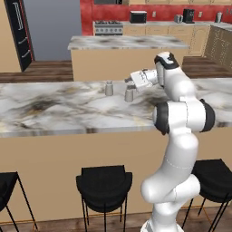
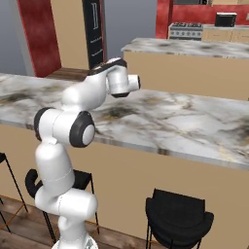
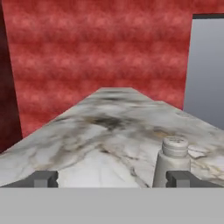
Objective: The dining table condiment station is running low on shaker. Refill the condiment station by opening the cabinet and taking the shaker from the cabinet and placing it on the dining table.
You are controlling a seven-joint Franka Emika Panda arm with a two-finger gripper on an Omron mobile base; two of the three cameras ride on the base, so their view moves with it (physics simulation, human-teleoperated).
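On the dining table [image 1: 54,106], two shakers stand upright: one [image 1: 129,94] just below the gripper [image 1: 130,84], a second [image 1: 109,88] beside it. From the hand camera, the jaws stand wide apart, and the shaker [image 3: 173,161] sits just behind the right finger [image 3: 179,178], not held. Marble lies open around the shaker toward every edge. From the right, the forearm reaches level over the surface [image 2: 185,121].

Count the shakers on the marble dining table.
2. One shaker stands free on the dining table; the other shaker stands right of it by the gripper. The arm may hide more.
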